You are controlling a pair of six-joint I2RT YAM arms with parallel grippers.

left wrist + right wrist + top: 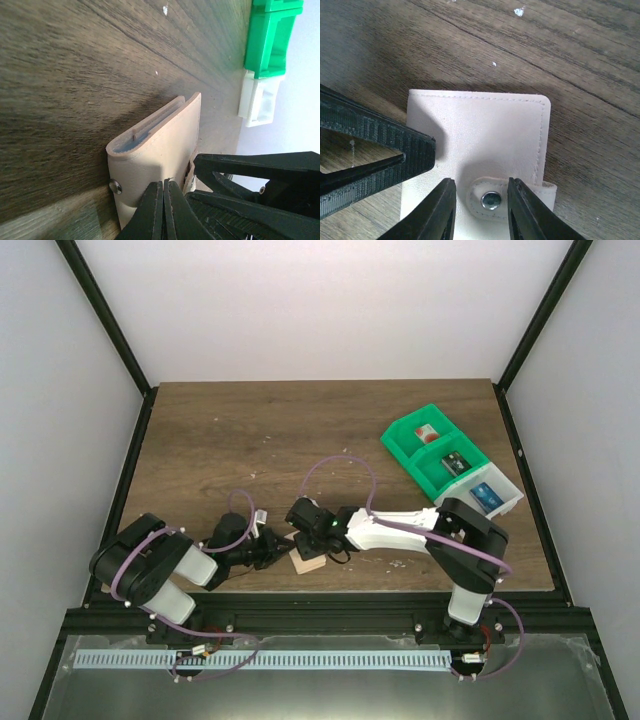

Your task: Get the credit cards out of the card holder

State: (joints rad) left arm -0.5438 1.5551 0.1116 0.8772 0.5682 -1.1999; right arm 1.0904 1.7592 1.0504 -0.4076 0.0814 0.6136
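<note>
Both arms reach low and inward over the near table edge, meeting at the card holder, which lies flat and snapped closed. Left gripper is fully closed, tips against the holder's side; can't tell if it pinches the cover. Right gripper is narrowly parted, straddling the metal snap. Holder is smooth tan leather, stitched, with rounded corners.

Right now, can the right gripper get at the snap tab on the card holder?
Probably yes. The right gripper is open, fingers either side of the snap tab; the shut left gripper sits at the side edge of the card holder, clear of the tab.
</note>
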